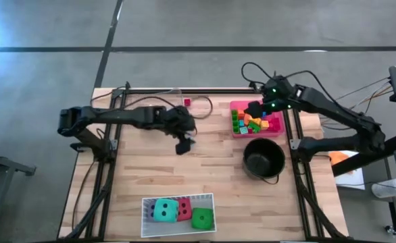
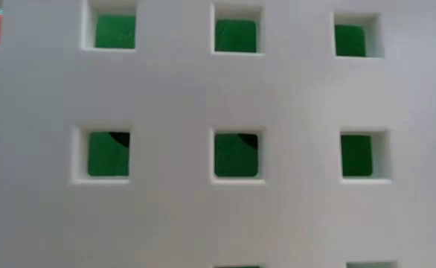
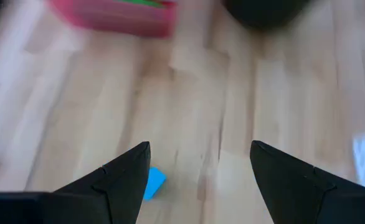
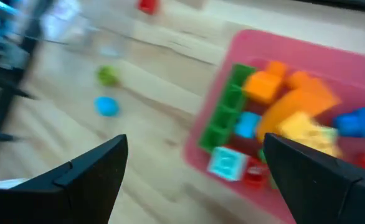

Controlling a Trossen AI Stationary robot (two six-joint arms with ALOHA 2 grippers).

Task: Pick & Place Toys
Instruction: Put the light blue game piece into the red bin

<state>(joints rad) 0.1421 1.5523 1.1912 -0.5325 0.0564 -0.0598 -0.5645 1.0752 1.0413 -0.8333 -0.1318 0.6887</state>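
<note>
The table (image 1: 211, 169) was pale wood, planked and matt. Between the left gripper's (image 3: 198, 165) matt black fingers lay bare wood; a smooth blue plastic block (image 3: 153, 182) sat beside one fingertip. Ahead of the right gripper's (image 4: 195, 165) jaws, glossy plastic blocks (image 4: 276, 106) filled a smooth pink plastic tray (image 4: 332, 53).

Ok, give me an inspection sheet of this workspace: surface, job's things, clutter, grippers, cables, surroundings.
Surface: wooden table, mostly bare in the middle.
Job's things: soft dice in the white tray at the near edge; plastic blocks in the pink tray; blue block loose on the wood.
Clutter: black pot beside the pink tray.
Grippers: left gripper open, empty, over mid-table; right gripper open, empty, over the pink tray.
Cables: black cable looping by the right arm.
Surroundings: grey floor; no people seen.
</note>
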